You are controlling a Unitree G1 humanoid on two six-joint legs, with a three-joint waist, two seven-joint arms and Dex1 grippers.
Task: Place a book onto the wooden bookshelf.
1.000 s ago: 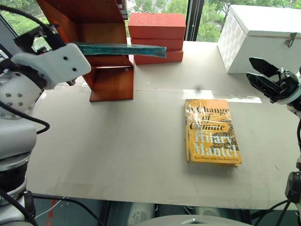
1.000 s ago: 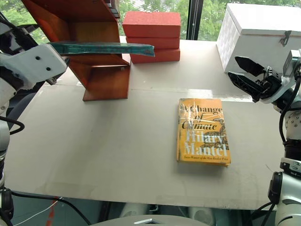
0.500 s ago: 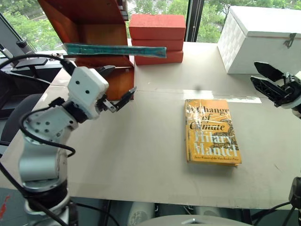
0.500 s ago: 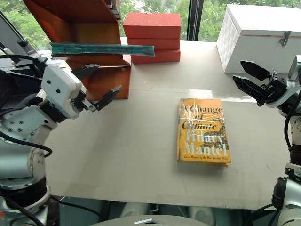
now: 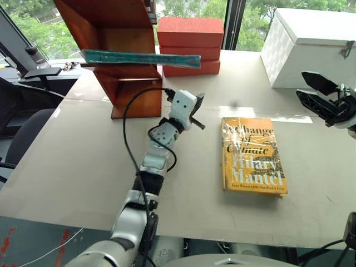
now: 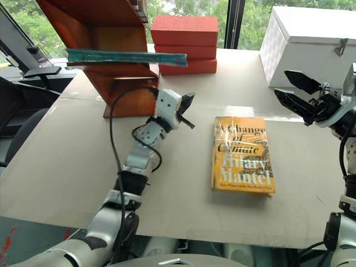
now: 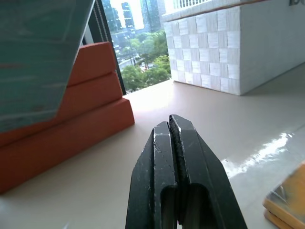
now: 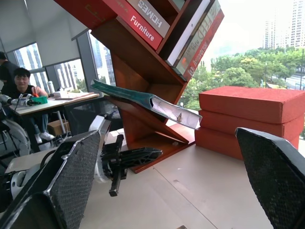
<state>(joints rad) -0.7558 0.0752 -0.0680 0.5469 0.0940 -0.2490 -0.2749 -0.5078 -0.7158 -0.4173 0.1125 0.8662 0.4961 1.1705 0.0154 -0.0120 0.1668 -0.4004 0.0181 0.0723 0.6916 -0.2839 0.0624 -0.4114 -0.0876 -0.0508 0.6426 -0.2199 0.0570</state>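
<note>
Book: the teal-green book [image 5: 142, 58] lies flat on a shelf of the wooden bookshelf [image 5: 119, 33], at about 11 o'clock on the table [image 5: 83, 161]. One long end sticks far out past the shelf edge toward the stack of red bricks [image 5: 190, 39] and is not supported.
Left gripper: the left gripper [image 5: 196, 113] is over the middle of the table, below the book's free end, and its two black fingers [image 7: 177, 157] are pressed together with nothing between them.
Right gripper: the right gripper [image 5: 317, 94] hangs at 3 o'clock, near the white box [image 5: 311, 44], with its fingers spread and empty.
Other book: the yellow book [image 5: 253, 156] lies flat at 4 o'clock from the left gripper, untouched.
Handling: the book seems a stiff hardcover, moderately heavy, and the glossy cover is probably slippery. Because it overhangs, a push from below or at the free end may tip it.
Where to hold: probably best at the free end, one finger on each cover, then slide it deeper on the shelf.
</note>
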